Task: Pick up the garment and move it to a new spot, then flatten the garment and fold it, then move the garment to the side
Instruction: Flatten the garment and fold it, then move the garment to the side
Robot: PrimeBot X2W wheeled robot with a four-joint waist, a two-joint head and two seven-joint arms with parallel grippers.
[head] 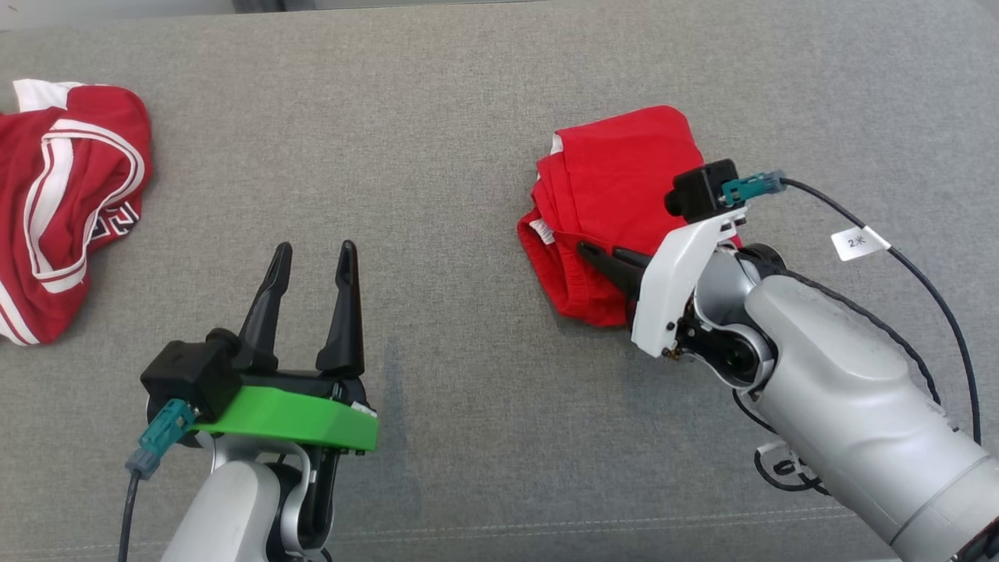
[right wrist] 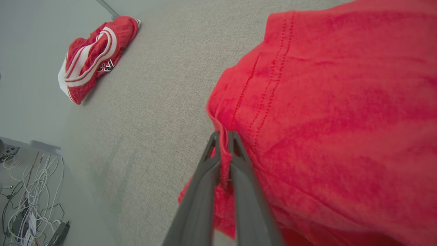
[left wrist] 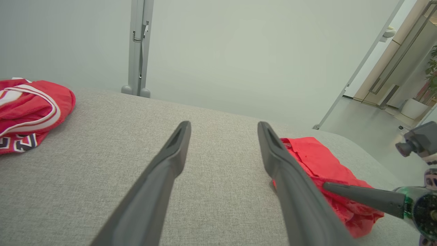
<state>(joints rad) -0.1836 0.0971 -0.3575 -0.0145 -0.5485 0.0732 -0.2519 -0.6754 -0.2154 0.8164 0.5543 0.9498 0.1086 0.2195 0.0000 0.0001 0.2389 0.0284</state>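
The garment [head: 616,187] is plain red cloth, folded into a thick bundle right of the table's middle; it also shows in the left wrist view [left wrist: 317,164] and the right wrist view [right wrist: 334,112]. My right gripper [head: 589,254] [right wrist: 223,138] is shut on the garment, pinching a fold of its near-left edge between both fingers. From the left wrist view, one dark finger of that right gripper [left wrist: 362,194] lies across the cloth. My left gripper [head: 312,257] [left wrist: 223,128] hovers open over bare table, left of the garment, with nothing between its fingers.
A second red garment with white stripes [head: 62,195] [left wrist: 30,106] [right wrist: 92,58] lies bunched at the table's far left. The grey fabric tabletop [head: 437,156] stretches bare between the two. Beyond the table's left edge, cables [right wrist: 30,191] lie on the floor.
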